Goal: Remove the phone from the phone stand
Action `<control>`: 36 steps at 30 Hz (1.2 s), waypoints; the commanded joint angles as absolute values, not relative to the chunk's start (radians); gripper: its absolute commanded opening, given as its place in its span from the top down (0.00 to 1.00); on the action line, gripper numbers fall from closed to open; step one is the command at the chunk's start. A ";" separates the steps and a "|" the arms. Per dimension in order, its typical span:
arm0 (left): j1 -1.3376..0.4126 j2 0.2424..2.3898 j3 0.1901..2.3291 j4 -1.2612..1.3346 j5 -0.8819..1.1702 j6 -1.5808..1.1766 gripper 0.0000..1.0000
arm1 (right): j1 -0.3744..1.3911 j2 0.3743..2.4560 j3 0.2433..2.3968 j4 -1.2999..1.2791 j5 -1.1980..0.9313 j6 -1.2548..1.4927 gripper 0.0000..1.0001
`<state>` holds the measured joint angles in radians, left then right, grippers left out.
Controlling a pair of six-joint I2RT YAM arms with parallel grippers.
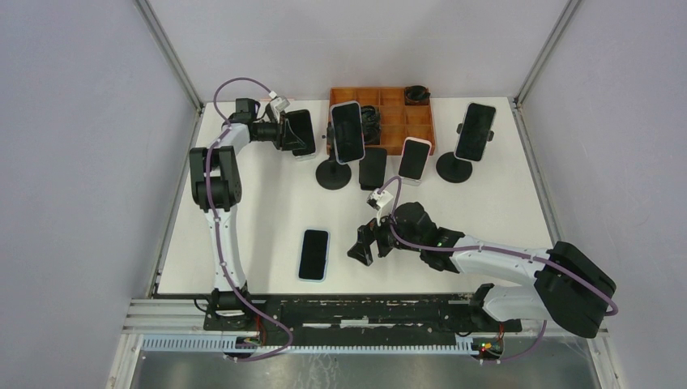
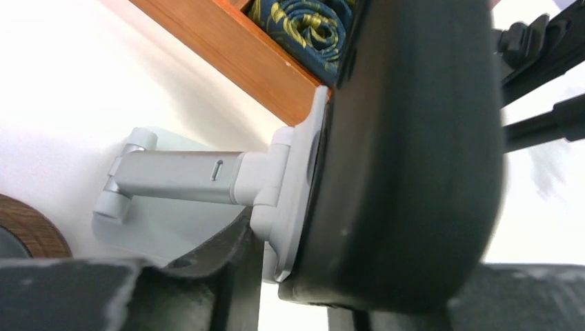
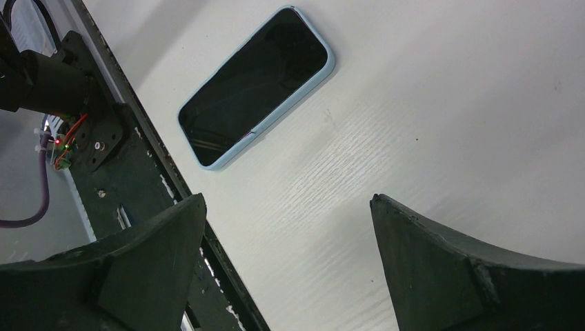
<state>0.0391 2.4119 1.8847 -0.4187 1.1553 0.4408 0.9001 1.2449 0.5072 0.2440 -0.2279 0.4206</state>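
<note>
The left gripper [image 1: 292, 134] straddles the dark phone [image 2: 407, 152], which sits against the silver stand [image 2: 179, 176] beside one finger; whether it is clamped I cannot tell. The right gripper [image 3: 288, 207] hangs spread wide, with a blue-cased phone [image 3: 255, 86] lying flat ahead of it.

White table [image 1: 267, 211]; pale grey walls [image 1: 73, 162]; aluminium corner posts [image 1: 168, 50]

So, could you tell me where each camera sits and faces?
Top external: above and behind, looking down on the white table; left arm and right arm show.
Left wrist: close beside the black phone on its silver stand; left gripper's fingers below.
Right wrist: looking down at the flat light-blue-cased phone; right gripper's fingers below.
Shared: top external also shows that phone.
</note>
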 commanded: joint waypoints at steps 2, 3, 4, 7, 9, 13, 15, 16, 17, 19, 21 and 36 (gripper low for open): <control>0.043 2.404 1.917 -0.415 1.198 0.475 0.88 | 0.894 1.247 0.541 0.269 -0.239 0.409 0.05; 0.043 2.397 1.910 -0.414 1.199 0.476 0.95 | 0.894 1.244 0.539 0.271 -0.241 0.410 0.05; 0.043 2.389 1.905 -0.413 1.200 0.478 0.97 | 0.893 1.243 0.538 0.273 -0.242 0.411 0.05; 0.044 2.362 1.878 -0.398 1.199 0.472 0.98 | 0.894 1.238 0.529 0.279 -0.245 0.414 0.06; 0.043 2.341 1.869 -0.399 1.201 0.464 0.98 | 0.894 1.235 0.526 0.282 -0.247 0.418 0.07; 0.042 2.269 1.821 -0.397 1.209 0.457 0.98 | 0.894 1.223 0.523 0.284 -0.248 0.418 0.07; 0.040 2.221 1.789 -0.402 1.209 0.454 0.98 | 0.894 1.220 0.523 0.288 -0.253 0.418 0.07; 0.040 2.200 1.777 -0.414 1.213 0.456 0.98 | 0.894 1.218 0.524 0.289 -0.254 0.419 0.08; 0.040 2.177 1.768 -0.437 1.215 0.462 0.98 | 0.894 1.217 0.523 0.291 -0.257 0.421 0.08; 0.039 2.135 1.758 -0.518 1.218 0.500 0.98 | 0.894 1.209 0.524 0.297 -0.261 0.425 0.08; 0.040 2.085 1.756 -0.654 1.223 0.592 0.98 | 0.893 1.200 0.529 0.300 -0.266 0.431 0.08; 0.040 1.604 1.420 -1.466 1.189 1.202 0.98 | 0.894 1.126 0.660 0.334 -0.371 0.496 0.08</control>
